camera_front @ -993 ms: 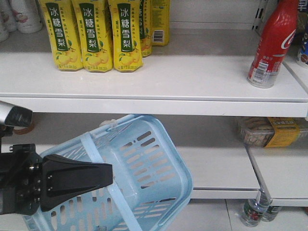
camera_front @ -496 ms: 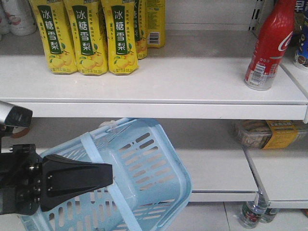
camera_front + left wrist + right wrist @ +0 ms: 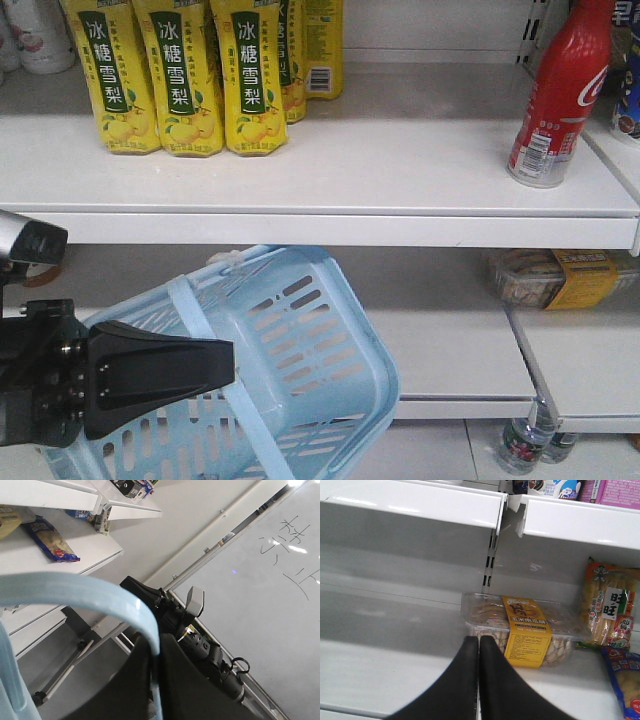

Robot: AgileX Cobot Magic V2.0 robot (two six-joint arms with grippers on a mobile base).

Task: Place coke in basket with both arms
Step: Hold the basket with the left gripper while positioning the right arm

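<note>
Red cola bottle (image 3: pixel 553 95) standing above-right of pale blue slotted plastic basket (image 3: pixel 300 345), well apart from black left gripper (image 3: pixel 156 650) clamped on its handle (image 3: pixel 100 597). Black right gripper (image 3: pixel 479 647) pinched together.

The left gripper (image 3: pixel 155 656) is matte black, and the basket (image 3: pixel 300 330) at its fingers is pale blue with slotted sides. Up and far right of it, the coke (image 3: pixel 555 95) is red with white script and a white barcode patch. Above it the cartons (image 3: pixel 185 75) are yellow with dark green bands (white characters, yellow pears). Ahead of the black right gripper (image 3: pixel 479 647), a tray (image 3: pixel 490 617) wears an orange-yellow band.
</note>
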